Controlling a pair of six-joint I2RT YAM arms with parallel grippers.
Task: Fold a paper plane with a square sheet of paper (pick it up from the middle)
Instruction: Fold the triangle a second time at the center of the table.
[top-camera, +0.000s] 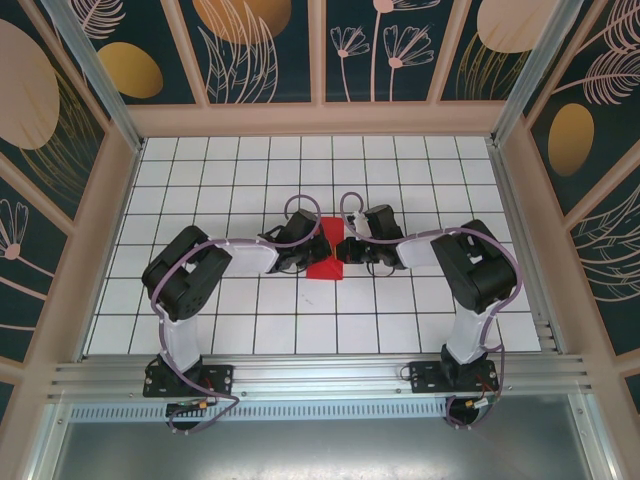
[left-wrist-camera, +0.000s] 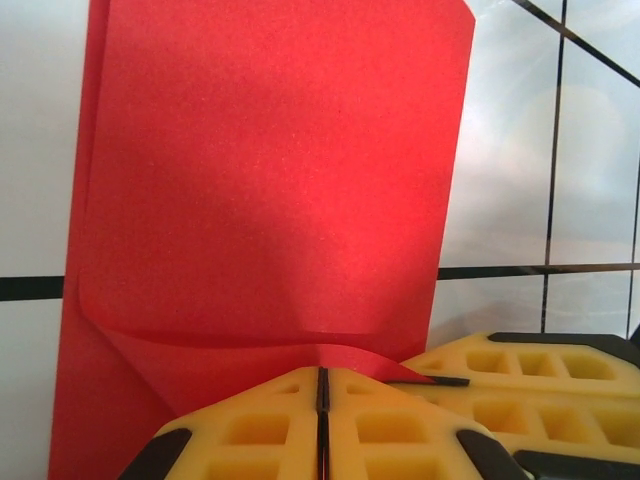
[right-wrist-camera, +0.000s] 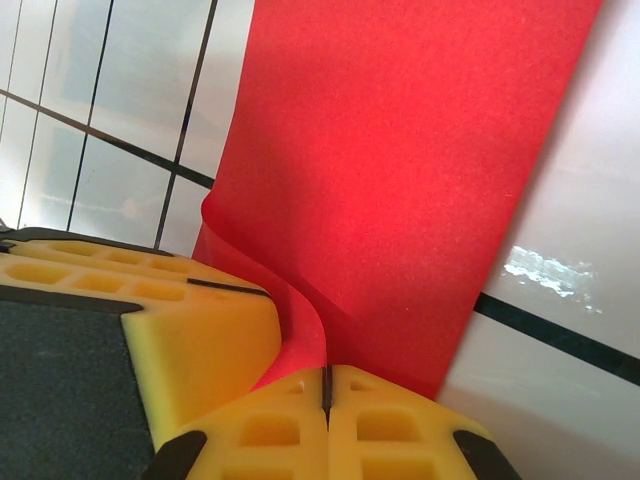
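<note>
Both my left gripper (left-wrist-camera: 322, 375) and right gripper (right-wrist-camera: 327, 372) are clamped side by side on the thin red folded sheet of paper (top-camera: 325, 262), mid-table. I'd keep both pinches even and press the crease flat along its edge. There's open white tiled table (top-camera: 420, 180) all round, and the side walls (top-camera: 112, 230) are well apart.

Left tool (top-camera: 312, 240) and right tool (top-camera: 347, 245) flank the red paper (top-camera: 325, 266)

Tiled table (top-camera: 300, 330) (red paper (top-camera: 322, 268) atop)
</note>
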